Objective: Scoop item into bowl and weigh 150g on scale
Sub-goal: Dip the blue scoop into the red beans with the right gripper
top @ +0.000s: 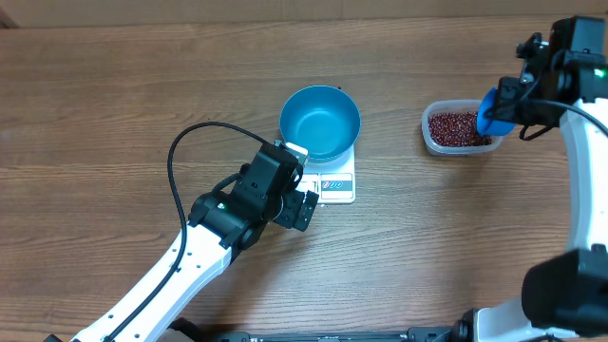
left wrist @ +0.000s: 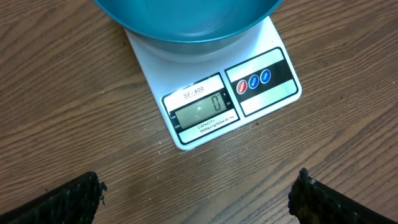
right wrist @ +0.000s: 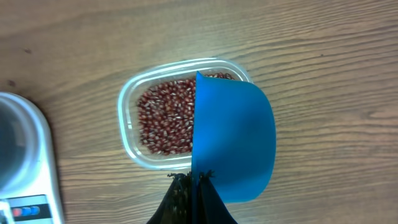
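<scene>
Two arms in matching livery: white tubular links, black joint housings. A black cable [top: 209, 123] loops off the left arm [top: 161, 275]; a small green light [top: 600, 71] glows on the right arm [top: 579, 171]. The left claw [left wrist: 199, 202] has black, rough-textured fingers [left wrist: 74, 199].
</scene>
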Action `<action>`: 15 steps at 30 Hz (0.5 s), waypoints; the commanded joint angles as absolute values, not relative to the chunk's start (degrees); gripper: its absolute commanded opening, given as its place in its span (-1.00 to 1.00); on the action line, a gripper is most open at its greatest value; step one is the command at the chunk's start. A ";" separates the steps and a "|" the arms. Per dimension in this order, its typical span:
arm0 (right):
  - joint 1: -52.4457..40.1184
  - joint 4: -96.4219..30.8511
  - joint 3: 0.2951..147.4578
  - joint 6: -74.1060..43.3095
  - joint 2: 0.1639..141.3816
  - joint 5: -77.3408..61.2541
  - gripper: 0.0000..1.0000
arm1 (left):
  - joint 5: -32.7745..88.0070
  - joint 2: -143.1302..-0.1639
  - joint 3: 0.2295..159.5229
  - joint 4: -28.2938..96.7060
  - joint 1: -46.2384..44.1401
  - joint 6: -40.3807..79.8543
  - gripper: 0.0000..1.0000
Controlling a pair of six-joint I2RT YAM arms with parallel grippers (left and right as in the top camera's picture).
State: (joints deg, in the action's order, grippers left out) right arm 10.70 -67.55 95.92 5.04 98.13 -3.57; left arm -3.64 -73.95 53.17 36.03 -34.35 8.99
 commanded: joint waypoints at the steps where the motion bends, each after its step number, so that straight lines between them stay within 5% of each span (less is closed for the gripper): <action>1: 9.93 -67.22 97.10 9.37 100.66 -2.61 -0.92 | -2.96 -74.26 52.69 36.01 -34.15 8.58 0.99; 15: 9.47 -60.29 91.74 10.57 103.92 -0.03 -0.92 | -2.96 -74.26 52.69 36.01 -34.15 8.58 1.00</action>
State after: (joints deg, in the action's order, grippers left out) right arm 9.69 -61.21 93.60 9.98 104.01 -1.48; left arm -3.64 -73.95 53.17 36.01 -34.35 8.99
